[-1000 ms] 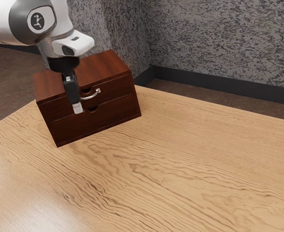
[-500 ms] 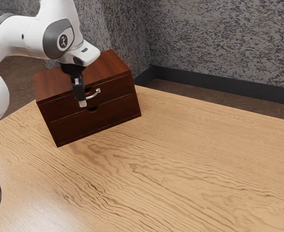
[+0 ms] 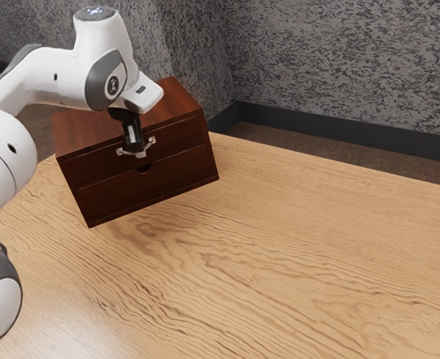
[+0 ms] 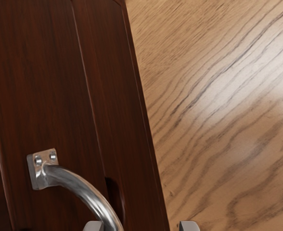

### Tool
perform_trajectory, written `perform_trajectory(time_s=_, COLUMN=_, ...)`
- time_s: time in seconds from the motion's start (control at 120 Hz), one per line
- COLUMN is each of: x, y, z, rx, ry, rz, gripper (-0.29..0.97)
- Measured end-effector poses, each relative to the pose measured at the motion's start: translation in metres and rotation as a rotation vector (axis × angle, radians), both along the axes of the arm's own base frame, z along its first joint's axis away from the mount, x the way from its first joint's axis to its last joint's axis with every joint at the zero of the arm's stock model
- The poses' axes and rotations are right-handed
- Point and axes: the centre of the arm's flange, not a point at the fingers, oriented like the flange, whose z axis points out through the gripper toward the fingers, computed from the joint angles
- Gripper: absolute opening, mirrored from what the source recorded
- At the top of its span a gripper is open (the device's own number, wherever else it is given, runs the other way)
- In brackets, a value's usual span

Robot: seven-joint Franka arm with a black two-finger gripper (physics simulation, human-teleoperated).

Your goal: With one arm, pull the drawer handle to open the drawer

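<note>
Gripper [image 3: 135,149] wide, handle [image 4: 75,186] between my fingers, ungrasped; drawer [image 3: 176,134] sits shut, so clamping and pulling remain.

Readable text: none.
Mark on joint cap [image 3: 116,82]: small white emblem, too small to read.

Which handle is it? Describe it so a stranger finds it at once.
On the wooden table stands a dark two-drawer chest. The handle is the curved silver bar on its upper drawer; the lower drawer has only a notch.
</note>
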Motion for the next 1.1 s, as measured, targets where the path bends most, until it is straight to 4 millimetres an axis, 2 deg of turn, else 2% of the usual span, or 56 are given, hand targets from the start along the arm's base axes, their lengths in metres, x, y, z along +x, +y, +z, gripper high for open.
perform_trajectory(time_s=0.158, x=0.002, y=0.005, z=-0.003, rx=-0.015, ry=-0.019, rz=-0.004, gripper=0.11)
perform_trajectory(time_s=0.3, x=0.004, y=0.009, z=-0.011, rx=-0.026, ry=-0.021, rz=-0.004, gripper=0.16)
perform_trajectory(time_s=0.35, x=0.004, y=0.01, z=-0.017, rx=-0.037, ry=-0.016, rz=-0.005, gripper=0.1)
perform_trajectory(time_s=0.45, x=0.003, y=0.012, z=-0.027, rx=-0.053, ry=-0.003, rz=-0.004, gripper=0.09)
perform_trajectory(time_s=0.467, x=0.002, y=0.013, z=-0.027, rx=-0.053, ry=-0.001, rz=-0.001, gripper=0.05)
perform_trajectory(time_s=0.5, x=0.001, y=0.012, z=-0.03, rx=-0.057, ry=0.003, rz=-0.002, gripper=0.04)
perform_trajectory(time_s=0.6, x=-0.004, y=0.003, z=-0.03, rx=-0.055, ry=0.007, rz=-0.009, gripper=0.04)
perform_trajectory(time_s=0.683, x=-0.007, y=-0.004, z=-0.031, rx=-0.058, ry=0.005, rz=-0.017, gripper=-0.06)
perform_trajectory(time_s=0.783, x=-0.014, y=-0.015, z=-0.032, rx=-0.057, ry=-0.003, rz=-0.033, gripper=-0.11)
perform_trajectory(time_s=0.95, x=-0.025, y=-0.028, z=-0.028, rx=-0.053, ry=-0.019, rz=-0.048, gripper=-0.02)
perform_trajectory(time_s=1.1, x=-0.037, y=-0.043, z=-0.025, rx=-0.064, ry=-0.022, rz=-0.076, gripper=-0.04)
